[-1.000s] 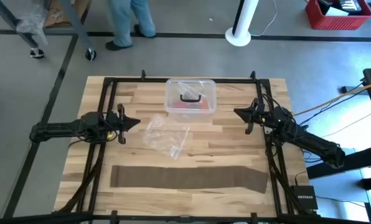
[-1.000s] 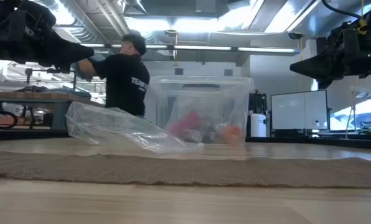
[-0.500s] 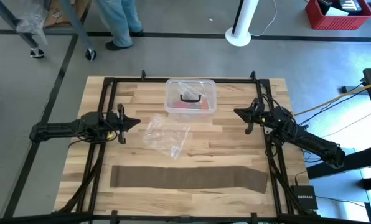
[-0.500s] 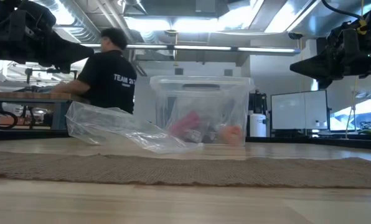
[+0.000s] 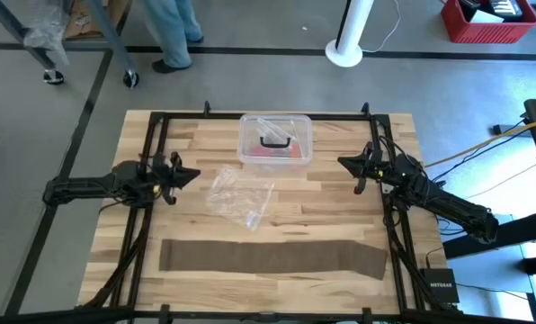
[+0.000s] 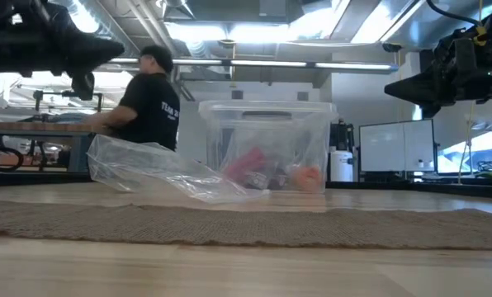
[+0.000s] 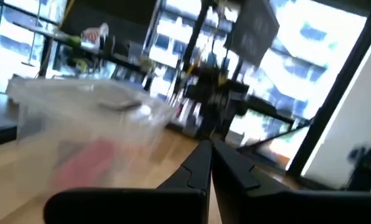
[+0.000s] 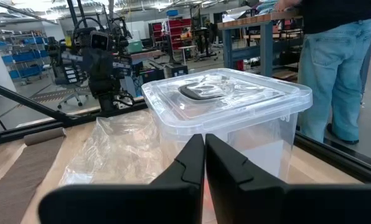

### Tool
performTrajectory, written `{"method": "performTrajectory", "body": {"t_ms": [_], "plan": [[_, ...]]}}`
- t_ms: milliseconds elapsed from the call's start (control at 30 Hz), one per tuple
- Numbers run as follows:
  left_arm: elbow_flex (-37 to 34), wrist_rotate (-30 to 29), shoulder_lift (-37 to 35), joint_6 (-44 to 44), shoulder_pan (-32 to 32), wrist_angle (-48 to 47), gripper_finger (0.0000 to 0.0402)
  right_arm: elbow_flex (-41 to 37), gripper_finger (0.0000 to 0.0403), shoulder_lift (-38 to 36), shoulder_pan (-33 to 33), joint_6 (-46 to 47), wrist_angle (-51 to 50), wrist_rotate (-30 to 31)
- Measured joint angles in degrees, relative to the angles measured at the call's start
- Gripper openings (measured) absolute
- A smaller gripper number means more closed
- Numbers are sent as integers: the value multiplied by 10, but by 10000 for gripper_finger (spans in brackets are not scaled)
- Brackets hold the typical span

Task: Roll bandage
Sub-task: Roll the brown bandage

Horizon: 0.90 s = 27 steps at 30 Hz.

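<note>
While both grippers, left (image 5: 194, 173) and right (image 5: 342, 163), hang shut above the table, your bandage (image 5: 272, 256) lies flat; the bag (image 5: 239, 196) just beside it may snag.

We found the long, narrow strip of dull brown elastic bandage (image 5: 272, 256) lying flat and almost fully unrolled on the wooden table (image 5: 340, 207), stretched lengthwise along the table's near edge. It ran almost straight across about half the table's width, its right end slightly wider and a little uneven. At table height it (image 6: 246, 224) showed as a low, coarse-woven band with a fuzzy surface. Nothing rested on it, and its left end was curled over a little.
</note>
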Motion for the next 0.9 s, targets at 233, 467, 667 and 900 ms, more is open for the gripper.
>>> {"method": "performTrajectory", "body": {"t_ms": [233, 467, 667, 900], "plan": [[60, 1, 12, -42, -3, 35, 2, 0, 18, 0, 0, 0, 0, 0], [277, -9, 199, -62, -24, -173, 0, 0, 18, 0, 0, 0, 0, 0], [493, -9, 409, -116, -60, -419, 0, 0, 18, 0, 0, 0, 0, 0], [650, -2, 583, -289, -152, -689, 0, 0, 18, 0, 0, 0, 0, 0]]}}
